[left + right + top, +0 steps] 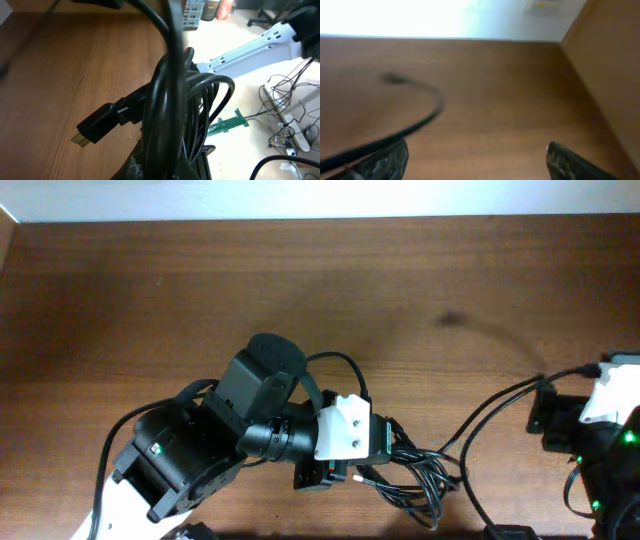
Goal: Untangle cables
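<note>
The cables (418,476) hang as a black tangle of loops from my left gripper, high above the table. My left gripper (392,454) is at the tangle's left end, shut on it. Seen from the left wrist, the bundle of cables (172,115) fills the space between the fingers of the left gripper (170,169). A black plug with a gold metal tip (84,137) sticks out to the left above the wood. My right gripper (475,152) is open, its fingertips (389,161) far apart with only bare table between them. One blurred thin cable (422,122) arcs past its left finger.
Thick black wires (492,412) run from the right arm (606,398) at the far right edge towards the tangle. A faint blurred cable streak (452,320) shows on the wooden table (200,290). A pale wall borders the back edge.
</note>
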You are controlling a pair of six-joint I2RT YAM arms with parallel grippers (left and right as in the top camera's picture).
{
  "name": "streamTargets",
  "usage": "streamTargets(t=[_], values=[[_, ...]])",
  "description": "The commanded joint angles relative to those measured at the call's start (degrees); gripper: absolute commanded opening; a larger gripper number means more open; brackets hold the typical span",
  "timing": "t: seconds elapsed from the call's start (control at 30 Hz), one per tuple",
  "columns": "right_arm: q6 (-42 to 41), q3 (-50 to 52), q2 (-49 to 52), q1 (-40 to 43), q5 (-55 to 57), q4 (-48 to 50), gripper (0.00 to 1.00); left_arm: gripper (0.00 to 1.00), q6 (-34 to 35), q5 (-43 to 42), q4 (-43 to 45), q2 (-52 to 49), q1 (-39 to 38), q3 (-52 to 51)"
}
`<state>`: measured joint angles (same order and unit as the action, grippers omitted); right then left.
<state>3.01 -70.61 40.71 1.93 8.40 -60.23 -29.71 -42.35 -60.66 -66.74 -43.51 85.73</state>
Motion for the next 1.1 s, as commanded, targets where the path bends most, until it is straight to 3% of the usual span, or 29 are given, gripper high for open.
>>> streamTargets(t=[0.0,0.13,0.23,0.4,0.57,0.73,0.97,1.07], values=[[-0.7,-0.2,0.1,0.3,-9.4,-2.7,0.91,0.00,6.3,6.4,2.4,1.1,-0.2,1.4],[-0.7,-0.2,0.1,0.3,-18.4,-6.5,0.92,0.00,13.4,11.3,6.0,1.1,-0.2,1.4],[-0.4,-0.2,0.1,0.3,-27.7,-8.0,0.93,0.00,22.0,19.6,7.5,1.1,-0.2,1.4],[1.2,-0.2,0.1,0.3,-38.8,-8.4,0.94,0.00,29.7,19.8,8.0,1.1,4.1,1.4],[5.4,-0.2,0.2,0.3,-46.1,-7.8,0.95,0.00,29.7,13.8,10.0,1.2,6.5,1.4],[5.3,-0.2,0.2,0.3,-44.6,0.0,0.95,0.00,28.4,5.0,11.2,1.2,6.5,1.4],[5.3,-0.2,0.2,0.3,-40.7,1.6,0.95,0.00,26.6,5.2,10.8,1.2,6.6,1.4],[5.1,-0.2,0.2,0.3,-40.7,1.6,0.95,0.00,26.7,12.6,10.0,1.2,6.6,1.4]])
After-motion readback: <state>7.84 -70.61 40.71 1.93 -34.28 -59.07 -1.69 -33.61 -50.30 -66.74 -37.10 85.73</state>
